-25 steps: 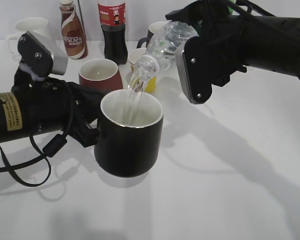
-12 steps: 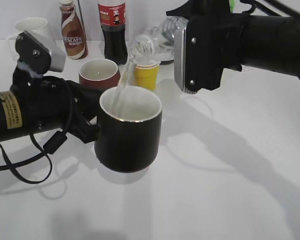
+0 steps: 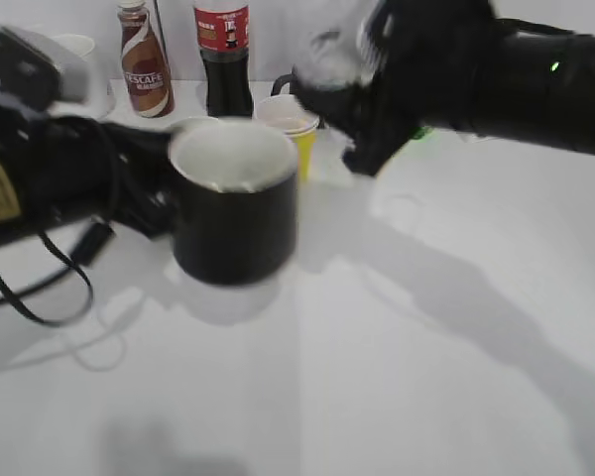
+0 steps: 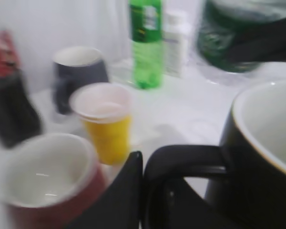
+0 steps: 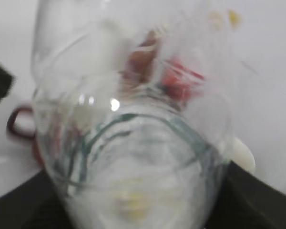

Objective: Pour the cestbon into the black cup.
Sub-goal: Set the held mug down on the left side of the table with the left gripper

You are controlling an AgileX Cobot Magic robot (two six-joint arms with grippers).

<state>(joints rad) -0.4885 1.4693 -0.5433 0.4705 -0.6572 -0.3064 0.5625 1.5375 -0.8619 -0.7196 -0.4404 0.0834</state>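
The black cup (image 3: 233, 208) is left of centre, white inside, blurred by motion. My left gripper (image 3: 157, 203) is shut on its loop handle (image 4: 188, 157); one black finger (image 4: 128, 191) presses against the handle in the left wrist view. The cup wall (image 4: 257, 162) fills that view's right side. My right gripper (image 3: 377, 89) is shut on the cestbon (image 3: 332, 50), held up behind and to the right of the cup. No stream shows. The clear bottle (image 5: 133, 143) fills the right wrist view. Its green label (image 4: 238, 38) shows at the top right of the left wrist view.
Behind the cup stand a yellow paper cup (image 3: 290, 124), a cola bottle (image 3: 224, 55), a brown coffee bottle (image 3: 144, 59) and a white mug (image 3: 79, 50). The left wrist view shows a brown-red mug (image 4: 43, 186), a dark grey mug (image 4: 78, 71), a green soda bottle (image 4: 145, 43) and a small white bottle (image 4: 176, 43).
The water stream into the cup has stopped. The bottle has swung up and back to the right. The left arm has moved the cup back and to the left.
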